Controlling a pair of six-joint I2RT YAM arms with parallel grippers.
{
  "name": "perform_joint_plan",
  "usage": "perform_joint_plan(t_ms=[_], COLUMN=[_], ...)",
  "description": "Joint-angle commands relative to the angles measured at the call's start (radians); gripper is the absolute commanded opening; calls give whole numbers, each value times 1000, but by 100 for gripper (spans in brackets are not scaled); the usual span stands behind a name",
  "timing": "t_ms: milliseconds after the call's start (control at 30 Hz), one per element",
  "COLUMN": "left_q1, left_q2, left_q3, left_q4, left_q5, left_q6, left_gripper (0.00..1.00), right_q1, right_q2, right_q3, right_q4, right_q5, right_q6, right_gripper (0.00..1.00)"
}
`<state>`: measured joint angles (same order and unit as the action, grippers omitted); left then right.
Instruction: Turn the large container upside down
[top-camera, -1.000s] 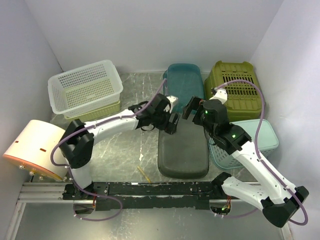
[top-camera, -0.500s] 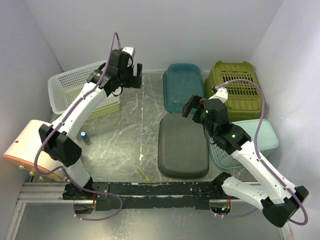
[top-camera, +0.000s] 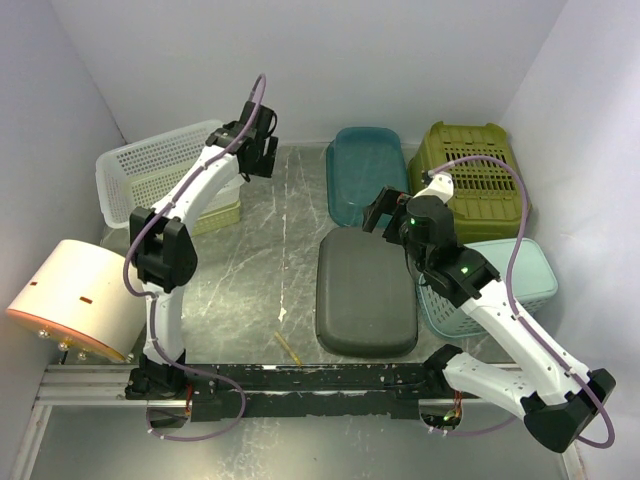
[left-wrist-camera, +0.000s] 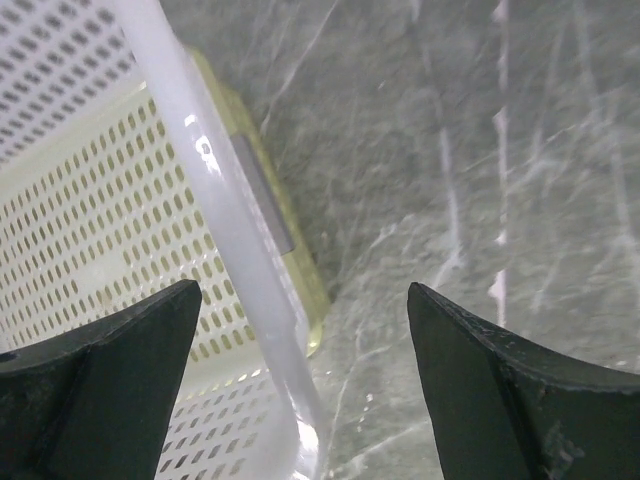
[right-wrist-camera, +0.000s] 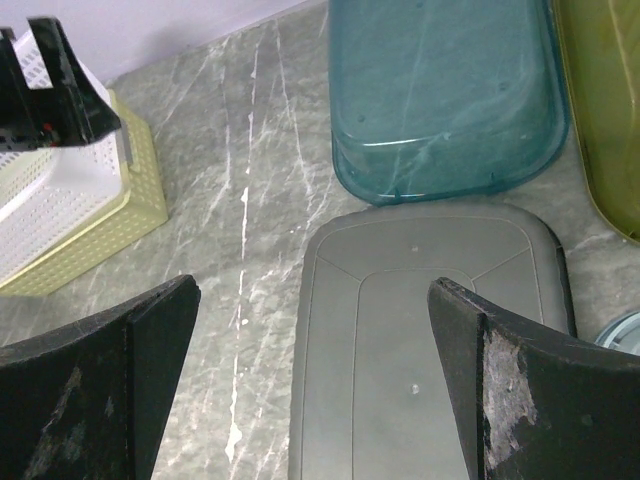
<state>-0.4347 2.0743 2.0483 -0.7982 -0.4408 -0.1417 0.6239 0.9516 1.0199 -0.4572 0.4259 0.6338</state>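
Tabletop (right-wrist-camera: 230, 250), container (right-wrist-camera: 430, 330) seemingly under right fingers (right-wrist-camera: 80, 390)

Top camera above, behind bases: I see whole table (top-camera: 250, 280). Left wrist close, facing down on white basket (left-wrist-camera: 205, 190) rim. Right wrist higher, probably tilted forward; shares basket, grey container (right-wrist-camera: 430, 330) with top.
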Motion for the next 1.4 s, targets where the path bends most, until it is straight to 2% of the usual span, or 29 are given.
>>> perform_joint_plan(t_ms=[0,100,233,500,633,667,800,1000,1067,1133,1200,1267,1367], left_q1=[25,30,36,36,31,27,-22,-160,-198,-222,-232,-233,-231], left_q2=[-15,-27,-26,-88,-117,-120,-140,-154,-170,-190,-226,-270,-325], left_q3=[-48,-83,-87,-95,-29,-3,98,269,299,331,342,320,263], left_q4=[-5,24,28,41,7,-4,-43,-120,-139,-159,-162,-139,-95], left_q5=[-57,-75,-69,-16,-1,1,-39,-202,-219,-159,-31,127,277], left_q6=[-15,-9,-3,18,45,57,118,204,203,178,141,109,66], left_gripper=[94,88,76,32,9,7,7,7,7,7,7,7,7], right_q1=[-3,-3,-2,-2,-3,-2,-3,-3,-2,-1,-2,-3,-3], right_q2=[0,6,6,27,38,38,44,43,40,36,25,5,-34], right_q3=[-7,-1,-9,1,1,0,-3,-2,-3,-1,-3,-9,-12], right_q4=[3,-5,3,3,6,10,23,29,28,21,19,20,19], right_q5=[11,13,8,-10,-15,-21,-37,-44,-41,-28,-7,21,66], right_q6=[-17,-15,-17,-23,-16,-14,-8,-2,-3,-2,1,1,-11], right_gripper=[100,100,100,100,100,100,100,100,100,100,100,100,100])
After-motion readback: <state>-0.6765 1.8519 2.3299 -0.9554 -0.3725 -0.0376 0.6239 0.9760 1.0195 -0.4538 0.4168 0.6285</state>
